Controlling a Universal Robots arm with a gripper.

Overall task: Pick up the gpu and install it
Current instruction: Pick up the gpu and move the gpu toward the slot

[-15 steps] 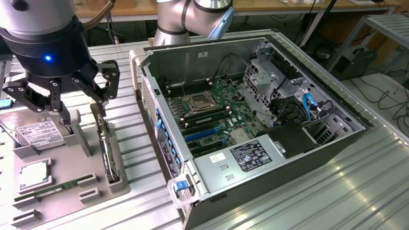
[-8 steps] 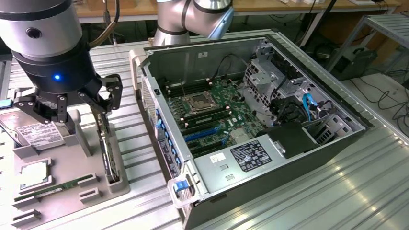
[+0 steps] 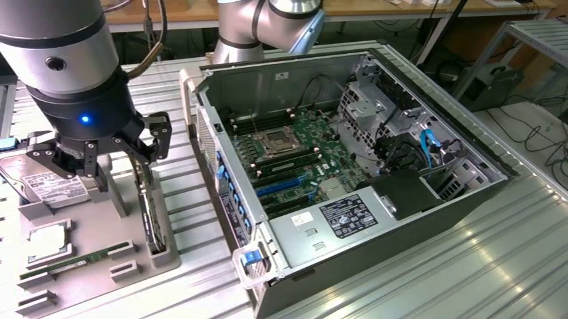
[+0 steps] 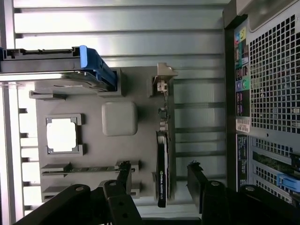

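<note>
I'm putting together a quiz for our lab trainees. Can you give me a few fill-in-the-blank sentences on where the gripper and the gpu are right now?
1. The gripper hovers over the gpu with its jaws ___.
2. The gpu stands on its ___ in a slot of the gray tray.
3. The open computer case sits on the exterior view's ___ side of the tray.
Missing words: open; edge; right.

Open gripper over the gpu, which stands on edge in a gray tray.
Its 2 fingers flank the card with gaps; a chip and hard drive lie beyond 1 finger, the computer case beyond the other.
</note>
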